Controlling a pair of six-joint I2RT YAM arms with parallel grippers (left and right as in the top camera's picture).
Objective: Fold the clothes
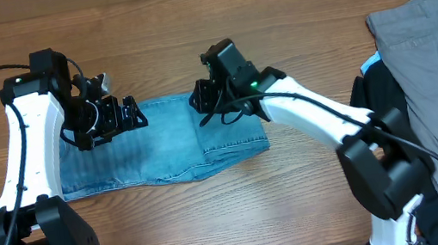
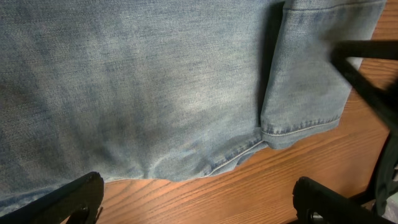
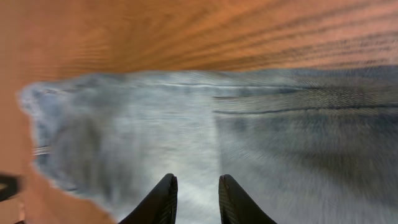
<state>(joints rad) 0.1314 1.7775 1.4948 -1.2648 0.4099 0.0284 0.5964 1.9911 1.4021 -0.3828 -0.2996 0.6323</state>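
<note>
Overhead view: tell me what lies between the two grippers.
Only the jeans: bare folded denim spans the stretch from the left gripper to the right gripper, with nothing else on it, as the overhead view shows.

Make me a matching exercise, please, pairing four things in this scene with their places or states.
1 light blue denim jeans
2 grey cloth garment
3 left gripper
4 right gripper

A atop the black garment, far right
B wide open
C lying flat in the middle, right end folded over
D narrowly open over the fold

Pairs: 1-C, 2-A, 3-B, 4-D.
</note>
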